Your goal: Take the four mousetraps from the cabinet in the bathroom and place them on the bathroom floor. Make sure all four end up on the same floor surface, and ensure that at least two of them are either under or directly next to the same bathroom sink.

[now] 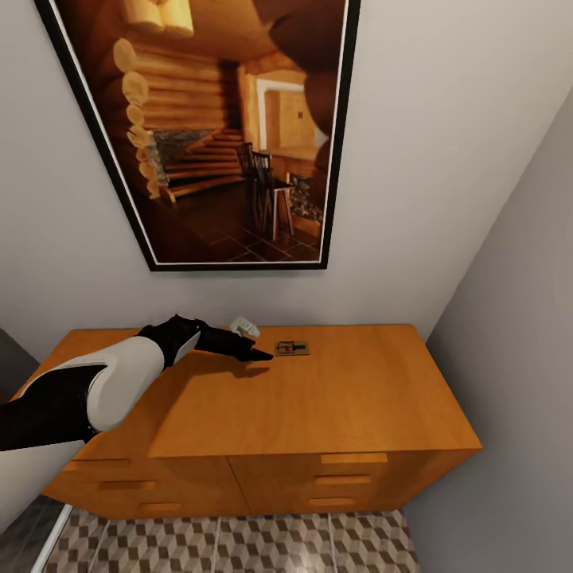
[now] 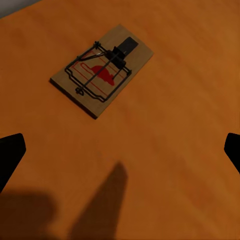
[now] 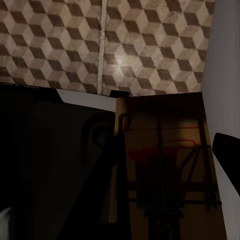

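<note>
On the cabinet top, toward its far edge, a lone mousetrap lies flat, red bait patch up. Just left of it hangs the left gripper, fingers spread wide and not touching the board. Seen by its wrist camera, the right gripper is clamped on a second mousetrap in shadow above the cube-patterned floor. Behind the cabinet, a framed cabin picture hangs on the wall.
</note>
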Available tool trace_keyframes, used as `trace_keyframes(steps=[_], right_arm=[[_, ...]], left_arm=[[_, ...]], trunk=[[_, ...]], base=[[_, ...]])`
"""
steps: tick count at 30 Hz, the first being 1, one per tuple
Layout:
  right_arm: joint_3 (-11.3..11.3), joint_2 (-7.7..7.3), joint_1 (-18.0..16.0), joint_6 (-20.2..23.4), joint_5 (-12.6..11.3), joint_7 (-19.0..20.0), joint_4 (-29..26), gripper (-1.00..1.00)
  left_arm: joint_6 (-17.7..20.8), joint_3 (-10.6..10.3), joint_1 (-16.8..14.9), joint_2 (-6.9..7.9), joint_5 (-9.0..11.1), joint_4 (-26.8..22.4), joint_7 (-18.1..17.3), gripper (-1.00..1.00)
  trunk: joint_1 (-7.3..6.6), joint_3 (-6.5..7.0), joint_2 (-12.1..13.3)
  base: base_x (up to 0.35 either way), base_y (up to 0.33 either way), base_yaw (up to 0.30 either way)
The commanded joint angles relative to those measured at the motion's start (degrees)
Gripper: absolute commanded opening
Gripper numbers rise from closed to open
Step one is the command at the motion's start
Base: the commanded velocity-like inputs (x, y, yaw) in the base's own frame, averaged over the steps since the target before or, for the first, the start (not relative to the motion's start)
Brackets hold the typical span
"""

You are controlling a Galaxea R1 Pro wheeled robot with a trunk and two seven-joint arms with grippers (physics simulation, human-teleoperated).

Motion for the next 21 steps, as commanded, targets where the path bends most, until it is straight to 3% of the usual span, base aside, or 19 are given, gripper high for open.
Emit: trace_keyframes(steps=[1, 16, 21], right_arm=[[0.4, -0.03, 0.0, -0.2, -0.6, 0.2, 0.1, -1.00], [0.4, -0.03, 0.0, -0.2, -0.6, 0.1, 0.1, -1.00], [0.4, -0.03, 0.0, -0.2, -0.6, 0.1, 0.1, -1.00]], left_arm=[[0.6, 0.5, -0.1, 0.01, -0.2, 0.1, -0.1, 1.00], [0.5, 0.4, -0.1, -0.10, -0.4, -0.2, -0.4, 1.00], [0.3, 0.4, -0.1, -0.08, -1.9, -0.1, -0.4, 1.00]], trunk=[[0.03, -0.10, -0.1], [0.03, -0.10, -0.1], [0.03, -0.10, -0.1]], base=[[0.068, 0.000, 0.000], [0.112, 0.000, 0.000], [0.009, 0.000, 0.000]])
